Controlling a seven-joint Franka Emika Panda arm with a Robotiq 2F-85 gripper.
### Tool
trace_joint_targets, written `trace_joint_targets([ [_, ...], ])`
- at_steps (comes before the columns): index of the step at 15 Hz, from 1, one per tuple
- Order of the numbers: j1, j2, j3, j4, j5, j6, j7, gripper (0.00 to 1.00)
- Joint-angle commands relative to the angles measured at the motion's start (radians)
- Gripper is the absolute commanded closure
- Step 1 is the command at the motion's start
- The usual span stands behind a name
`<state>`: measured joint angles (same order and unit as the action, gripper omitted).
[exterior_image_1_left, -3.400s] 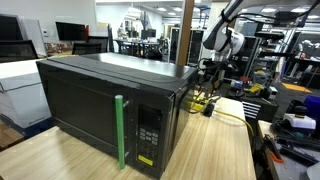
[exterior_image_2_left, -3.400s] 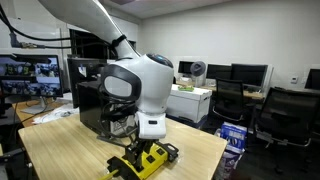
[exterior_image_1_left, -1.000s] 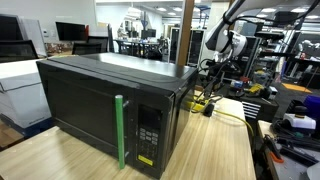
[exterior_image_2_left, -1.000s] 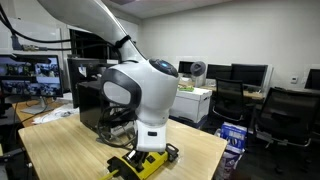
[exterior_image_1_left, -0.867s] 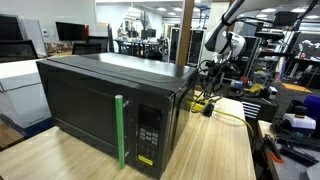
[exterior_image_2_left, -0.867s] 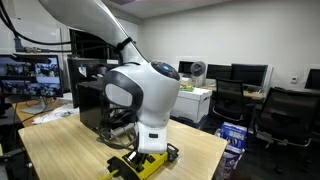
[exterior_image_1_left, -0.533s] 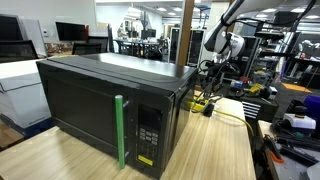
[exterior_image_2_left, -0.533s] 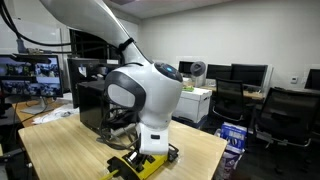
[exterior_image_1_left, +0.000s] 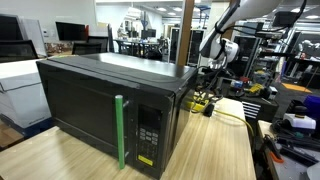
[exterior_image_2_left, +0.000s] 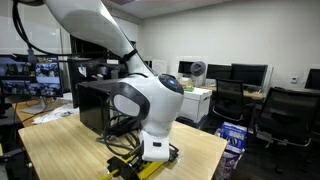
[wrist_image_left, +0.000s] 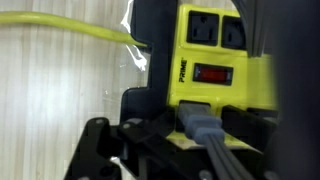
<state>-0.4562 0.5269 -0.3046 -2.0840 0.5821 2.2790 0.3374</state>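
A yellow power strip with a red switch and a grey plug fills the wrist view. A yellow cable runs from it to the left. The strip lies on the wooden table behind a black microwave with a green handle. My gripper hangs just above the strip. In an exterior view my white wrist sits low over the strip and hides the fingers. The jaws' dark parts merge with the strip's black surround, so their opening is unclear.
Cables lie around the strip on the table. A white cabinet, monitors, office chairs and a blue box stand beyond the table edge. Tools lie on a bench beside the table.
My arm has lowered over the power strip. The wrist has dropped closer to the table. The microwave and strip have not moved.
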Motion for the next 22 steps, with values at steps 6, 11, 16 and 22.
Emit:
trace_joint_targets([
  [6,0.016,0.047,0.003,0.051,-0.032,-0.008,0.002,0.0],
  [11,0.056,-0.029,-0.029,0.038,-0.155,-0.061,0.044,0.0],
  [16,0.103,-0.103,-0.06,0.041,-0.285,-0.125,0.086,0.0],
  [22,0.158,-0.193,-0.08,0.058,-0.483,-0.182,0.084,0.0],
])
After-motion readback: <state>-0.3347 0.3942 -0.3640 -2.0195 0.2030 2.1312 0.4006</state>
